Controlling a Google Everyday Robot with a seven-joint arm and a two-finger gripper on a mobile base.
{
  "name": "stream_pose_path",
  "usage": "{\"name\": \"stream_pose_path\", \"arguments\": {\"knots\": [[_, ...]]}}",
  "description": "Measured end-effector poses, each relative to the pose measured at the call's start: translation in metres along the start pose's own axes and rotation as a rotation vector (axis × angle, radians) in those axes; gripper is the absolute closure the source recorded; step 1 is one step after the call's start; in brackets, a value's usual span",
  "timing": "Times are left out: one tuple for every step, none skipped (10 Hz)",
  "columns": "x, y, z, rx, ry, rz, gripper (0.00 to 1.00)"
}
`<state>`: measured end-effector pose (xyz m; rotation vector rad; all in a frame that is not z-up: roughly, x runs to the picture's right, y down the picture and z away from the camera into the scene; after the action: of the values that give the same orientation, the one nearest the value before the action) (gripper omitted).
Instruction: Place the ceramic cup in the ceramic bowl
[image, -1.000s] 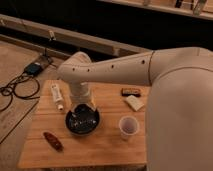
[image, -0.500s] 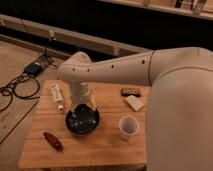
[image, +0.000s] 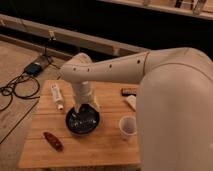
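On the wooden table, a brown object lies at lower left. The ceramic cup stands upright right of centre, near the central ceramic bowl. The gripper hangs over the bowl's far rim, fingers spread, holding nothing. A white tube lies behind, to the left.

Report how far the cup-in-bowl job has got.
Nothing is done yet: the small white ceramic cup stands upright on the wooden table, beside the glossy black ceramic bowl, apart from it. The gripper hangs over the bowl's far rim, not at the cup. Left: grasp the cup and set it in the bowl.
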<state>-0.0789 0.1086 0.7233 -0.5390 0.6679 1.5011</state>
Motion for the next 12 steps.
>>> {"name": "stream_pose_path", "arguments": {"knots": [[0.000, -0.010, 0.002, 0.018, -0.001, 0.052, 0.35], [0.001, -0.025, 0.001, 0.036, -0.010, 0.131, 0.35], [0.001, -0.035, -0.002, 0.046, -0.020, 0.180, 0.35], [0.002, -0.045, -0.006, 0.050, -0.039, 0.230, 0.35], [0.004, -0.056, -0.011, 0.054, -0.056, 0.283, 0.35], [0.004, -0.056, -0.010, 0.055, -0.058, 0.303, 0.35], [0.005, -0.054, -0.011, 0.055, -0.059, 0.301, 0.35], [0.005, -0.054, -0.011, 0.054, -0.060, 0.301, 0.35], [0.005, -0.055, -0.011, 0.056, -0.059, 0.303, 0.35], [0.005, -0.056, -0.011, 0.056, -0.059, 0.306, 0.35], [0.005, -0.054, -0.011, 0.056, -0.059, 0.302, 0.35], [0.006, -0.054, -0.011, 0.055, -0.058, 0.301, 0.35]]}}
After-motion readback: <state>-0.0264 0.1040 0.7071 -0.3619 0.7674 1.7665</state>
